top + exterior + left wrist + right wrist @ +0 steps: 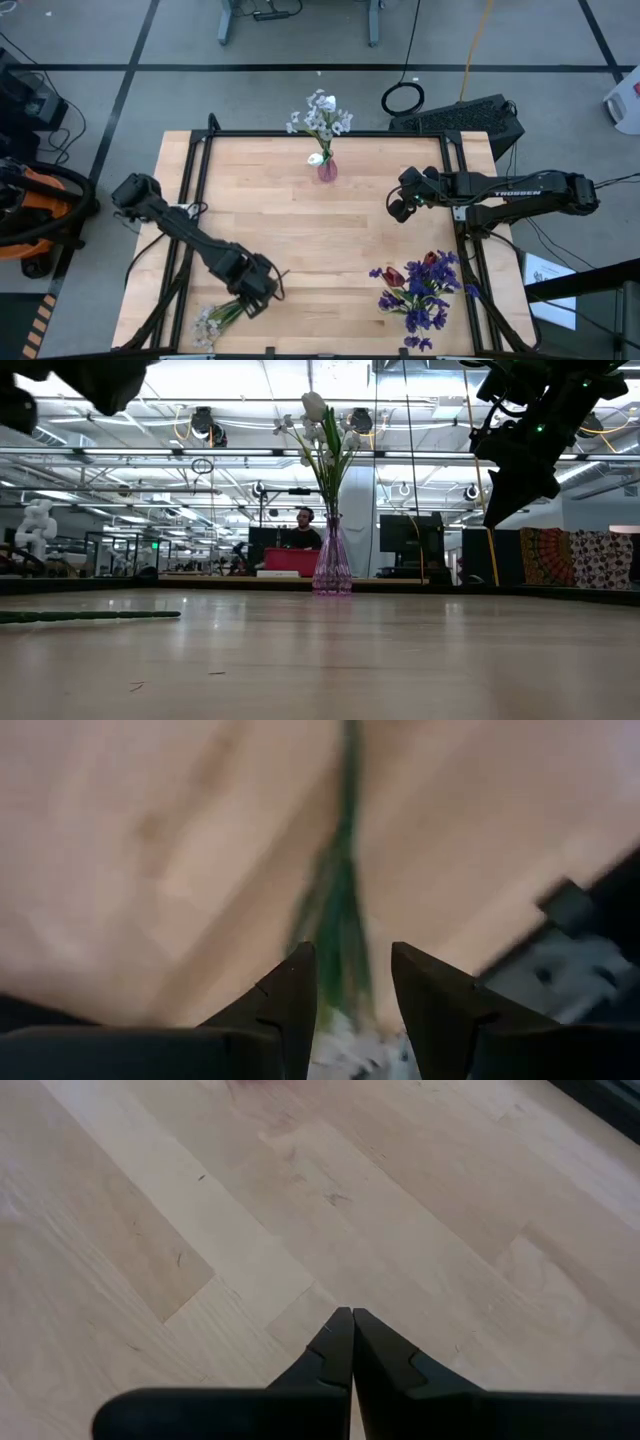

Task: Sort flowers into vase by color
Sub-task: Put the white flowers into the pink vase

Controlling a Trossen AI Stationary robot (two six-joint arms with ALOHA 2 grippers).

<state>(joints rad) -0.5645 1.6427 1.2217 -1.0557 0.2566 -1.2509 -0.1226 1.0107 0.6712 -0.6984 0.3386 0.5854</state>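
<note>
A pink glass vase [327, 169] [332, 570] stands at the table's far middle with white flowers [321, 118] upright in it. A bunch of tiny white blossoms on green stems [214, 319] lies flat at the near left edge. Its stems [340, 905] [90, 617] run between and beyond the fingers of my left gripper [262, 292] [350, 955], which hovers open above them. Purple blossoms and dark red tulips [420, 285] lie in a heap at the near right. My right gripper [398, 208] [352, 1312] [512, 505] hangs shut above bare wood, right of the vase.
A black metal frame [200, 150] borders the table's far, left and right sides. Bare wood [320, 240] lies between the vase and the two flower heaps. Beyond the far edge are a large black box-like object and a cable loop [403, 99]; a person sits in the room behind [304, 532].
</note>
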